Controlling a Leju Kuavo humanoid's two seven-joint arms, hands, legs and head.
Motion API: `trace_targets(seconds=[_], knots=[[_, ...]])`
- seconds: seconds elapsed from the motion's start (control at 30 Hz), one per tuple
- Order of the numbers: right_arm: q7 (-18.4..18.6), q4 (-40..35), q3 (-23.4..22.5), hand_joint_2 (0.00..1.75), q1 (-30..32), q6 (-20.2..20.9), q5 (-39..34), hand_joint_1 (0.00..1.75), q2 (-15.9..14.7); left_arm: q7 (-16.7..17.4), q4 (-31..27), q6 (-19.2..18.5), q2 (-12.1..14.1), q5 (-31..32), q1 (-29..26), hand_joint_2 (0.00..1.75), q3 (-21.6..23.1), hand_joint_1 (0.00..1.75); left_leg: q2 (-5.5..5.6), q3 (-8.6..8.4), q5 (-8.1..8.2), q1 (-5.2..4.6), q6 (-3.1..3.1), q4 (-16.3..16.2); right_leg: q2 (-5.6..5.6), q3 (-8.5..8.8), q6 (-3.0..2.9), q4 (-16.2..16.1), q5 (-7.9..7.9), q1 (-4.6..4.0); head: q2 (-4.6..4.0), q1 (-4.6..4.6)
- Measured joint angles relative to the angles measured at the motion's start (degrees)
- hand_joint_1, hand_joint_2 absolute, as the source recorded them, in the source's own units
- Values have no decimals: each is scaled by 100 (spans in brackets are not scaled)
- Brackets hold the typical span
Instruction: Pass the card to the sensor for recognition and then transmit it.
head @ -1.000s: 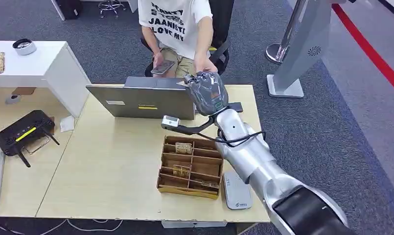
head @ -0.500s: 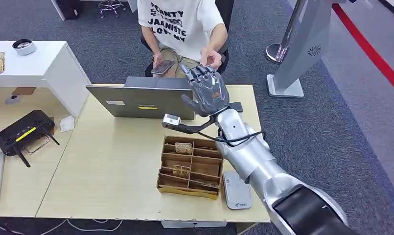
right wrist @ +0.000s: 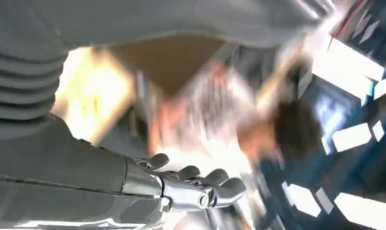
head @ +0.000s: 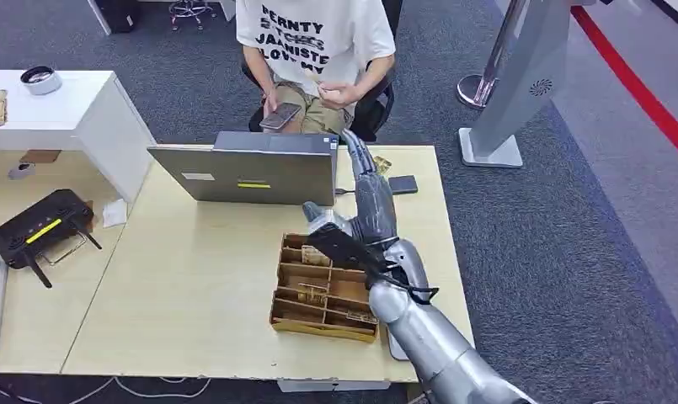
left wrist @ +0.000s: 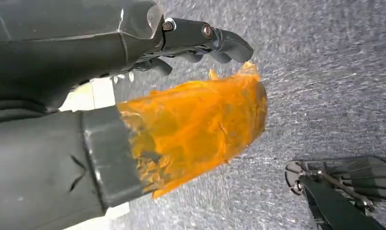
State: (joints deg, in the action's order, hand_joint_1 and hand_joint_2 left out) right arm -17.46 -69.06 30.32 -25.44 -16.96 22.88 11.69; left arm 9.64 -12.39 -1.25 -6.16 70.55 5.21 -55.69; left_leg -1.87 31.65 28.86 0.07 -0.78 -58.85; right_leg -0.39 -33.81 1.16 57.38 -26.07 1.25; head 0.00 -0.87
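The right robot hand (head: 365, 195), raised at the person's (head: 318, 50) hand 1.0 s ago, has now dropped toward the bench (head: 192, 278) at frame centre with fingers extended and nothing grasped. The card (head: 318, 83) appears to sit in the person's fingers near the top of the frame (small, not certain), so the handover is judged complete. The left robot hand (left wrist: 133, 96) hangs over carpet, fingers curled, nothing visibly grasped. The compartment tray (head: 325, 286) lies lower centre.

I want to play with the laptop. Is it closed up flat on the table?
No, the laptop stands open on the table, its lid raised with the back toward the camera.
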Motion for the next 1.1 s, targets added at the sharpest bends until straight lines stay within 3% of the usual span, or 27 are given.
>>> trace_targets(seconds=[0.07,0.17,0.23,0.43,0.57,0.63,0.83,1.1], knots=[[2,-452,-18,0,350,1067,-1313,0,-81,0,0,2,2,-44,-30,0,-57,0,6,7,-1,0,0,0,-5,-4,0,0,0,0,0,-2],[-201,-897,-44,0,746,2320,-2490,0,-343,0,0,-2,26,-63,-44,0,-133,0,12,8,-1,0,-1,0,-10,-1,0,0,0,0,0,-9],[-278,-1062,-44,0,954,2803,-2837,0,-492,-2,0,-7,37,-68,-58,0,-162,0,5,7,-1,0,-1,0,-5,-2,0,0,0,1,0,-4],[-573,-1448,-26,0,1534,4852,-4326,0,-1010,-59,0,-13,68,-65,-75,0,-210,0,9,9,0,0,-1,0,-7,-2,0,-1,0,1,0,-4],[-568,-1571,17,0,1826,5782,-5076,0,-1189,-209,0,-26,77,-37,-73,0,-249,0,8,8,1,-1,0,0,-5,-3,0,-1,0,0,0,-2],[-481,-1571,88,0,1888,6068,-5278,0,-1235,-378,0,-26,46,-4,-30,0,-249,0,8,8,0,-3,1,0,-5,-5,0,-1,0,-1,0,-2],[-291,-1518,356,0,1855,6293,-5470,0,-1239,-74,0,247,-304,37,335,0,-247,0,6,7,-4,0,1,0,-6,4,0,0,9,1,0,-4],[-354,-1418,738,0,1725,6439,-5359,0,-1250,-171,2,271,-387,-4,419,0,-245,0,8,7,-5,-2,0,0,-4,0,0,0,7,-1,0,-4]])
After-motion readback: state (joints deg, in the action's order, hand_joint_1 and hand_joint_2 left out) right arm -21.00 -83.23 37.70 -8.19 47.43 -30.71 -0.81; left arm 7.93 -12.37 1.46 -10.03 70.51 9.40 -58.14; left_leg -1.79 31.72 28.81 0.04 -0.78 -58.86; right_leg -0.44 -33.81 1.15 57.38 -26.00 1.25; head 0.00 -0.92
